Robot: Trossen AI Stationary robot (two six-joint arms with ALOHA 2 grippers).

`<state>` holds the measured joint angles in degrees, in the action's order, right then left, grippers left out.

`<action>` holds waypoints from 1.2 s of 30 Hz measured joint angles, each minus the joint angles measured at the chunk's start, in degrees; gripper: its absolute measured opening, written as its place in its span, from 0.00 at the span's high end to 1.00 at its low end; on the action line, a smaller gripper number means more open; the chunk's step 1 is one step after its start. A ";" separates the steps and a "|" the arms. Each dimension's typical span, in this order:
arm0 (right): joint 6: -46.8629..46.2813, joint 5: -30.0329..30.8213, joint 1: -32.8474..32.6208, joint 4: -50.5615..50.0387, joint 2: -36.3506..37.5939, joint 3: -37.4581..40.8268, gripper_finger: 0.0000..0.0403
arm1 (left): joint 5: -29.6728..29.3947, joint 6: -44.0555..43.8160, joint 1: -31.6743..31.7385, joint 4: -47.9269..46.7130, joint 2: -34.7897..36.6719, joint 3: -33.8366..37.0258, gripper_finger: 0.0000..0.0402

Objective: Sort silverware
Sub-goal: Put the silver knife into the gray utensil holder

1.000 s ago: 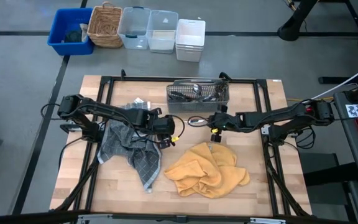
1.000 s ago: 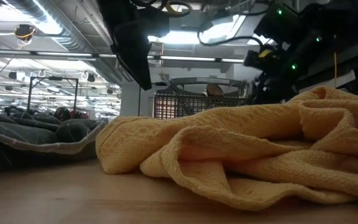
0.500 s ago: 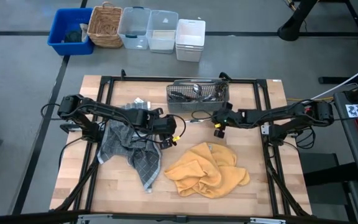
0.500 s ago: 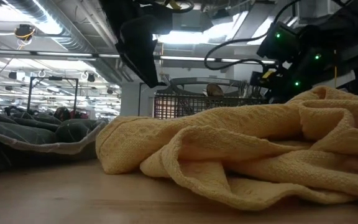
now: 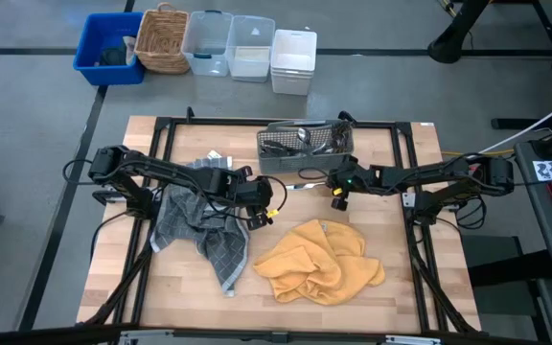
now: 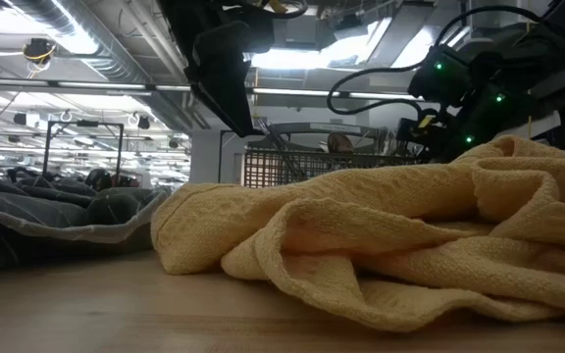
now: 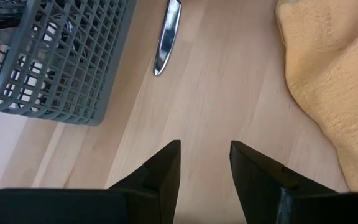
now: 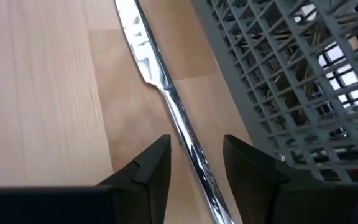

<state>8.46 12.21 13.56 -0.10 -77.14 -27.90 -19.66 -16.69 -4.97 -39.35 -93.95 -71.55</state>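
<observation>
A grey mesh caddy (image 5: 305,146) stands at the table's far middle with several pieces of silverware (image 5: 300,137) in it. One silver knife (image 8: 166,93) lies flat on the wood beside the caddy (image 8: 303,81). My right gripper (image 5: 337,184) is open just above the knife. In the right wrist view its fingers (image 8: 194,165) stand on either side of the knife's slim handle without touching it. My left gripper (image 5: 267,213) is open and empty over bare wood. In the left wrist view (image 7: 204,162) the knife's end (image 7: 166,37) and the caddy (image 7: 55,56) lie farther off.
A yellow towel (image 5: 319,259) lies crumpled near the table's front middle. A grey checked towel (image 5: 199,225) lies at the left under my left arm. Several bins and a wicker basket (image 5: 199,43) stand on the floor beyond the far edge.
My right gripper has moved a little toward the table's far edge, closer to the caddy. My left arm has kept still.
</observation>
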 joint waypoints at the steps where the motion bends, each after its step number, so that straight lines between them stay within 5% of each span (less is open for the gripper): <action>1: 0.75 0.00 0.00 0.02 -0.02 0.00 0.63 | 0.00 -0.02 0.00 -0.02 0.00 0.00 0.68; 18: 1.99 -3.14 0.06 1.24 -8.78 -0.26 0.63 | 0.00 -0.02 -0.02 -0.02 0.00 0.00 0.68; 36: -11.86 -25.65 -0.09 -0.86 -9.38 -4.11 0.63 | 0.13 -0.07 -0.60 -0.07 0.00 0.00 0.68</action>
<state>-3.40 -13.45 13.47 -0.95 -86.52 -32.02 -19.53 -16.76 -5.57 -39.42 -93.95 -71.55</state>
